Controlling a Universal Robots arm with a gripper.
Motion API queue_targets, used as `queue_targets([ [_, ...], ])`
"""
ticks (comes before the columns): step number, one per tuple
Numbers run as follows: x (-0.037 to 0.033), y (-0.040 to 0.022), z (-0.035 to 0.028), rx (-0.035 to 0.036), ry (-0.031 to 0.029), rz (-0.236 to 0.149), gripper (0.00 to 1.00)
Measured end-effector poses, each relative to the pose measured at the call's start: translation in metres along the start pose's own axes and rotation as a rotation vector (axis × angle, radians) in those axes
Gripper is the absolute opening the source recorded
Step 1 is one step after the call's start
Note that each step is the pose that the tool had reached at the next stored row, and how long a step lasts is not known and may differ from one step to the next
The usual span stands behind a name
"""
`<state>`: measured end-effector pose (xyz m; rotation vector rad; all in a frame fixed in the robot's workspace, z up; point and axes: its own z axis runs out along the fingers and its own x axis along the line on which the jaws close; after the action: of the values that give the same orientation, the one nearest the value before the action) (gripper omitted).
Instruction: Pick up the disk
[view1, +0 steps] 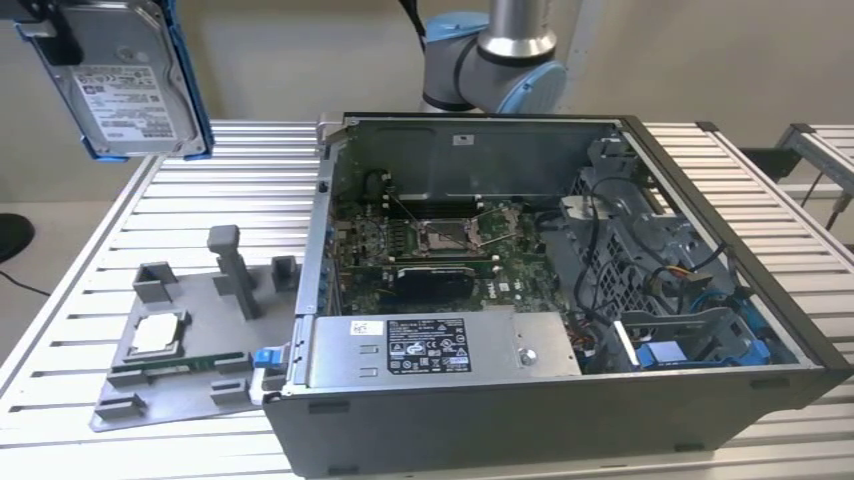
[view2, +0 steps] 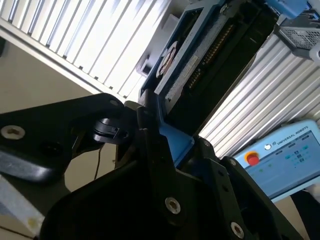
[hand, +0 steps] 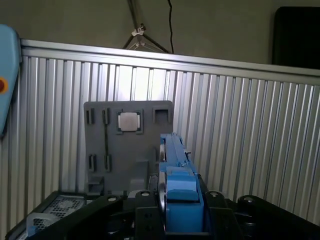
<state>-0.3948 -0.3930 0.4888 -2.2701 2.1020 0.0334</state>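
Observation:
The disk (view1: 127, 100), a silver-grey drive with a white barcode label in a blue bracket, hangs upright high above the table at the exterior view's left. My gripper (view1: 80, 20) is shut on its upper end. In the second wrist view the black fingers (view2: 150, 135) clamp the blue bracket of the disk (view2: 195, 65). In the first wrist view the disk (hand: 175, 160) is seen edge-on, rising from my gripper (hand: 180, 210) over the grey fixture plate.
An open computer case (view1: 747, 390) fills the table's middle, with a grey power-supply box (view1: 441, 345) at its front. Beside it lies a grey fixture plate (view1: 200, 310) with upright posts, holding a CPU chip (view1: 158, 335). A blue teach pendant (view2: 285, 155) is nearby.

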Motion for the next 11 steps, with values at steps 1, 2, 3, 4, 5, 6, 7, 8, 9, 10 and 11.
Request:
queue_targets([
  [1,0.0003,-0.0042,0.0001,-0.0001,0.0000,0.000,0.00],
  [2,0.0006,-0.0084,0.0002,0.0001,0.0000,0.000,0.00],
  [3,0.0010,-0.0129,0.0003,0.0000,-0.0001,0.000,0.00],
  [4,0.0013,-0.0174,0.0003,0.0000,0.0000,0.000,0.00],
  [5,0.0017,-0.0220,0.0004,-0.0001,0.0000,0.000,0.00],
  [6,0.0020,-0.0265,0.0005,-0.0001,0.0000,0.000,0.00],
  [7,0.0024,-0.0307,0.0005,0.0000,0.0000,0.000,0.00],
  [8,0.0027,-0.0349,0.0006,-0.0001,0.0000,0.000,0.00],
  [9,0.0030,-0.0390,0.0007,-0.0001,0.0000,0.000,0.00],
  [10,0.0033,-0.0426,0.0008,0.0000,-0.0001,0.000,0.00],
  [11,0.0036,-0.0462,0.0008,-0.0001,-0.0001,0.000,0.00],
])
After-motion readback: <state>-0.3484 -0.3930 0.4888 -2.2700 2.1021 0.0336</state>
